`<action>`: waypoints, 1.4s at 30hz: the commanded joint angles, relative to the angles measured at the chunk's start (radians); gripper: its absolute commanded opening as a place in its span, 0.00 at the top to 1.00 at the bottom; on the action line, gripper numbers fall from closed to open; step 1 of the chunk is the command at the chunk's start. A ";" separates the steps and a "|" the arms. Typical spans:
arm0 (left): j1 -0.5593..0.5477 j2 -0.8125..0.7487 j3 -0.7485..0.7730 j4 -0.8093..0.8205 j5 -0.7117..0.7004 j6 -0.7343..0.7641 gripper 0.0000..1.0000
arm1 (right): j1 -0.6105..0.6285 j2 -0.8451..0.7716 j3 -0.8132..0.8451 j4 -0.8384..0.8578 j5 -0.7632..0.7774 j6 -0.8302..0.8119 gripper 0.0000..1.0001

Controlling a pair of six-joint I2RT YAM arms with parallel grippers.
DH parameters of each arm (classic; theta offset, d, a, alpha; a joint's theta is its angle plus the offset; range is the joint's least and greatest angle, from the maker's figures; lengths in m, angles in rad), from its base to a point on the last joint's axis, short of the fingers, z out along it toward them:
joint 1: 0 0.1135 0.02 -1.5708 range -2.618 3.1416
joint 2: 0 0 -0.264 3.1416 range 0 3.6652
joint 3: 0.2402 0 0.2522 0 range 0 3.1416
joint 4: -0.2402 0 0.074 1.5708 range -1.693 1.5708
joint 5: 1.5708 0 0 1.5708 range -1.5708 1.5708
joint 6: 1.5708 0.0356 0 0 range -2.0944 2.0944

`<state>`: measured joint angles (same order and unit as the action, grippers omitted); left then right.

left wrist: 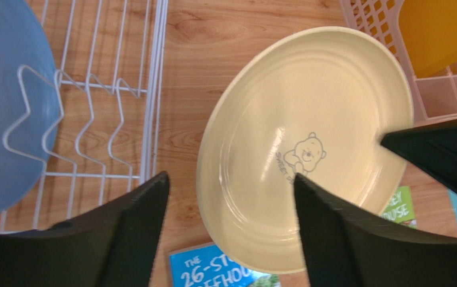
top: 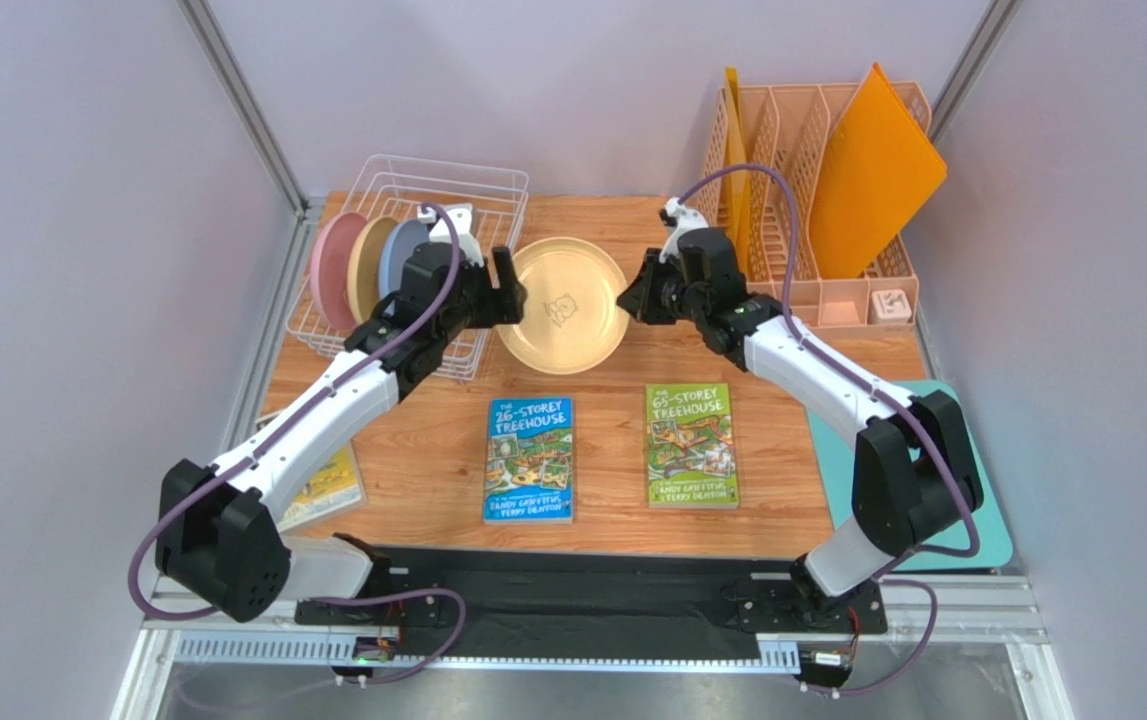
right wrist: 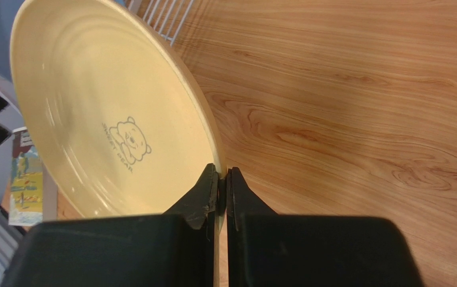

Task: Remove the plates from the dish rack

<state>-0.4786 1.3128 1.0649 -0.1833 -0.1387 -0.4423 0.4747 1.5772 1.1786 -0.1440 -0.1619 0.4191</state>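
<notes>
A cream-yellow plate (top: 564,305) with a bear print hangs between the two grippers above the table. My right gripper (top: 636,294) is shut on its right rim (right wrist: 217,160). My left gripper (top: 509,285) is open at the plate's left side and holds nothing; its fingers (left wrist: 135,227) straddle the plate's near edge (left wrist: 308,149). The white wire dish rack (top: 429,195) stands at the back left. It holds a pink plate (top: 331,267), a tan plate (top: 367,263) and a light blue plate (top: 402,255), all upright. The blue plate also shows in the left wrist view (left wrist: 3,107).
A blue book (top: 531,458) and a green book (top: 690,444) lie flat on the wood table. A third book (top: 327,488) lies partly under the left arm. A peach slotted organizer (top: 812,180) with orange folders stands at the back right. A teal mat (top: 985,525) lies at the right.
</notes>
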 commanded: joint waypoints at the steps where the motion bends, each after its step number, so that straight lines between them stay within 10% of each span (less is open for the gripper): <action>1: -0.006 -0.026 -0.006 0.058 -0.018 0.010 0.01 | -0.034 0.041 0.081 -0.061 0.114 0.000 1.00; 16: 0.011 -0.118 -0.187 0.100 -0.401 0.188 0.01 | -0.180 0.415 0.478 -0.327 0.138 -0.017 1.00; 22: 0.116 -0.109 -0.220 0.111 -0.328 0.148 0.01 | -0.192 0.532 0.587 -0.382 0.122 -0.008 0.96; 24: 0.132 -0.107 -0.230 0.122 -0.311 0.140 0.01 | -0.192 0.553 0.599 -0.405 0.111 -0.002 0.90; 28: 0.133 -0.101 -0.256 0.131 -0.315 0.123 0.00 | -0.192 0.560 0.578 -0.407 0.116 0.003 0.38; 42: 0.173 0.028 -0.160 0.301 -0.496 0.306 0.09 | -0.058 0.264 0.360 -0.425 0.301 -0.083 0.30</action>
<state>-0.3172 1.2804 0.8227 0.0139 -0.5640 -0.2264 0.3470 1.9842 1.5742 -0.5735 0.0559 0.3759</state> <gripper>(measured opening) 0.949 0.693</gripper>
